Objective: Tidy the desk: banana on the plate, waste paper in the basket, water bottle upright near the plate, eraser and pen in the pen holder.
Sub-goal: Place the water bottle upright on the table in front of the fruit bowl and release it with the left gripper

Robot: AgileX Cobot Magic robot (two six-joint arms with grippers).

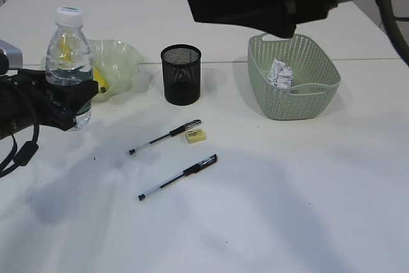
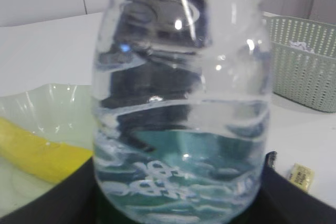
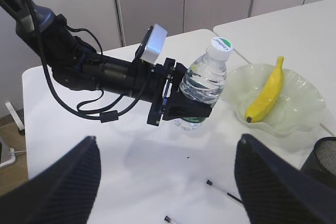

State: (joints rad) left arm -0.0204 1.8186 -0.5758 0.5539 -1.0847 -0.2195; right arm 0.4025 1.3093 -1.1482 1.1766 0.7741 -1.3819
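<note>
your banana (image 3: 266, 92) lies on the plate (image 3: 294, 124) and crumpled paper (image 1: 280, 73) sits in the basket (image 1: 319, 91); your left gripper (image 3: 181, 106) clasps the water bottle (image 3: 203, 85) upright beside the plate; your right gripper (image 3: 165, 182) hangs wide open, empty; two pens (image 1: 165, 137) and the eraser (image 1: 195, 135) lie on the desk (image 1: 287, 202), not yet in the pen holder (image 1: 181, 75).

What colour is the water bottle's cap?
White with a green top, on the water bottle; clearest in the right wrist view.

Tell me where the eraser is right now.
In the exterior view the eraser lies on the desk near the middle, beside the upper pen's cap, in front of the pen holder.
</note>
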